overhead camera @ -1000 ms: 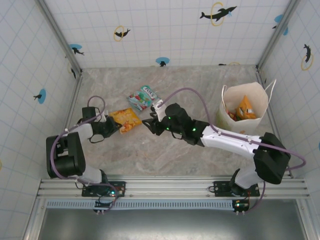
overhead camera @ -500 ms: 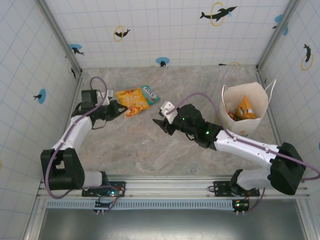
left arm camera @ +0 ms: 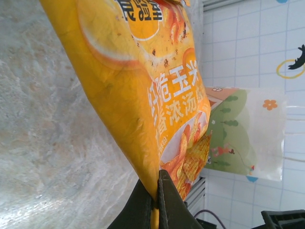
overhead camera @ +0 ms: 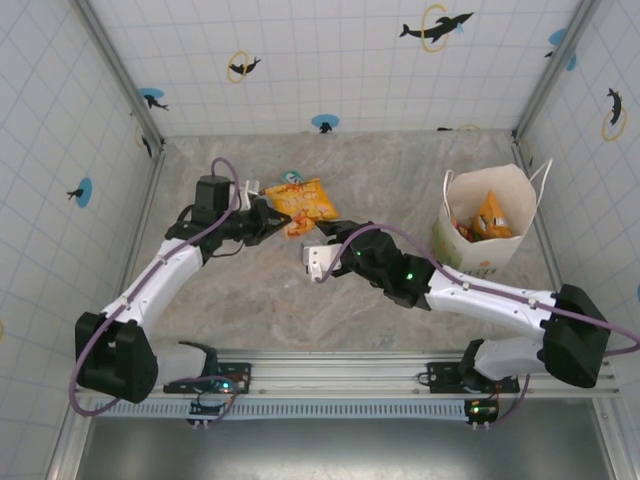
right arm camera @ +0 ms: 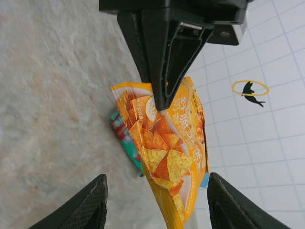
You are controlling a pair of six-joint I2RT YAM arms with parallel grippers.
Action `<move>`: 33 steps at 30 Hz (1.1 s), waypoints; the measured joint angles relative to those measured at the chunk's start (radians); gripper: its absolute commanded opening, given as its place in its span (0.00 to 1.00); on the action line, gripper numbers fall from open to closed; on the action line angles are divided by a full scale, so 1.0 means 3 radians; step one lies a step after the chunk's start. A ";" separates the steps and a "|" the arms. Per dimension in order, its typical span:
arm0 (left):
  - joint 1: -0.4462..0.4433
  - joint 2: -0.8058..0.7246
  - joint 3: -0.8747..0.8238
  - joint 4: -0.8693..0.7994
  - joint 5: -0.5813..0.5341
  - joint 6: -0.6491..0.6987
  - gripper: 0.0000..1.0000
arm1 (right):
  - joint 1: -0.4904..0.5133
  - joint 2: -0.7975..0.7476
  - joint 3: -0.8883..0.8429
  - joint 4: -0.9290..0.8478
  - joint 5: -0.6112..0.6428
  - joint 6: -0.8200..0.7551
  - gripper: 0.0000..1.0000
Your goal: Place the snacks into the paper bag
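I'm swinging the orange snack packet (overhead camera: 305,203) up off the counter (overhead camera: 250,290) toward centre, left tool (left arm camera: 155,191) clenched on its edge — my right tool (right arm camera: 156,183) is turning to face it, released, likely for a handover toward the paper bag (overhead camera: 478,262).

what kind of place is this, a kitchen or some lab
Likely a robot test cell: two arms bolted to a metal rail, a marble-look table boxed in by tiled panels with dolphin stickers.
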 measured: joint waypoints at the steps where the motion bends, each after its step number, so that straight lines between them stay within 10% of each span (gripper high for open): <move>1: -0.0019 0.0000 0.0000 0.0018 -0.0011 -0.0042 0.00 | 0.0004 0.0024 0.0000 0.0001 0.0045 -0.0085 0.58; 17: -0.0329 0.0004 0.0000 0.0231 -0.0062 -0.0379 0.00 | -0.0023 0.0567 0.0018 0.0263 0.0649 -0.0607 0.47; 33: -0.0389 0.0004 0.0000 0.0320 -0.0085 -0.0443 0.12 | -0.0062 0.0484 -0.0066 0.0674 0.0736 -0.0773 0.05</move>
